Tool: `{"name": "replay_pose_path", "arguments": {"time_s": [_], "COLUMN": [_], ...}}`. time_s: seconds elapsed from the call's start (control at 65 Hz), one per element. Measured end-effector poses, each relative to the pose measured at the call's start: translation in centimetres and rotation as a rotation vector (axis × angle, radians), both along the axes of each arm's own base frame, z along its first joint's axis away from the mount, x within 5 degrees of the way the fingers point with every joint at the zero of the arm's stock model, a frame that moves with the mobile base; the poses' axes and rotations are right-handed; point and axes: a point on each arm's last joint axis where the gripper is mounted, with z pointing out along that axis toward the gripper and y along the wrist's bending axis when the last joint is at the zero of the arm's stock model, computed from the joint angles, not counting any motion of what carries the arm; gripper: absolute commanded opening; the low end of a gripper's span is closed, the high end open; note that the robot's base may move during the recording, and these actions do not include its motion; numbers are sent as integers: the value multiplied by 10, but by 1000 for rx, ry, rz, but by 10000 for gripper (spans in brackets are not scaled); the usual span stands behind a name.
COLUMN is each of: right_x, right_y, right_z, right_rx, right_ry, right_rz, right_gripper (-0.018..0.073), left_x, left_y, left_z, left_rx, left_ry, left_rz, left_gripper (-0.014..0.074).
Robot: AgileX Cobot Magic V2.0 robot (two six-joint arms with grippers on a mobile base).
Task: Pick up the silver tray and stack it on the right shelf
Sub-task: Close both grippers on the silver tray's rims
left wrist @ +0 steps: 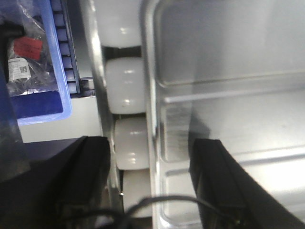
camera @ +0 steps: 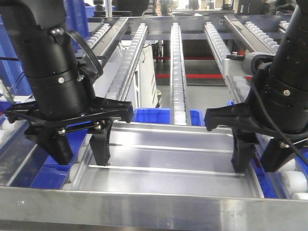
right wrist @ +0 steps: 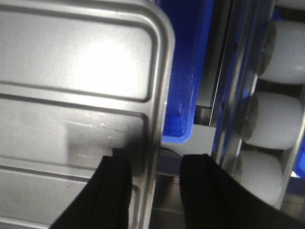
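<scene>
Status: shiny shallow rectangular metal tray [camera: 168,159] lies flat on the steel roller rack level [camera: 144,207], just behind its brushed front rail. The left gripper [camera: 79,153] is spread wide, straddling the tray's left rim, outer finger over the white rollers [left wrist: 125,86]. The right gripper [camera: 261,156] is likewise spread across the right rim, not clamped.

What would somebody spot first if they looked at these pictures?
Probably the shiny silver tray, lying front and middle on the shelf and its white rollers. Two big black grippers hang over it: the left gripper straddles its left rim and the right gripper its right rim, both open. A blue bin peeks out behind the tray.
</scene>
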Motion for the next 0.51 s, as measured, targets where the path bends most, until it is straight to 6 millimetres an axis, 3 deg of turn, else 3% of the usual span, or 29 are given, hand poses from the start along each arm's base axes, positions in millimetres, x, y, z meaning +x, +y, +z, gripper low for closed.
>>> {"name": "replay_pose_path", "arguments": {"time_s": [0.123, 0.261, 0.4, 0.507], "right_x": [1, 2, 3, 3], "right_y": [0, 1, 1, 2], "right_z": [0, -4, -7, -7], "right_rx": [5, 0, -6, -6], "right_ry": [-9, -1, 10, 10], "right_rz": [0, 2, 2, 2], "right_gripper": [330, 265, 194, 81], "left_x": [1, 3, 4, 5], "left_y": [1, 1, 1, 1], "left_z": [-2, -2, -1, 0], "left_rx": [14, 21, 23, 23], "left_ry": [-9, -21, -31, -38], "left_rz": [-4, 11, 18, 16], "left_gripper": [288, 215, 96, -27]}}
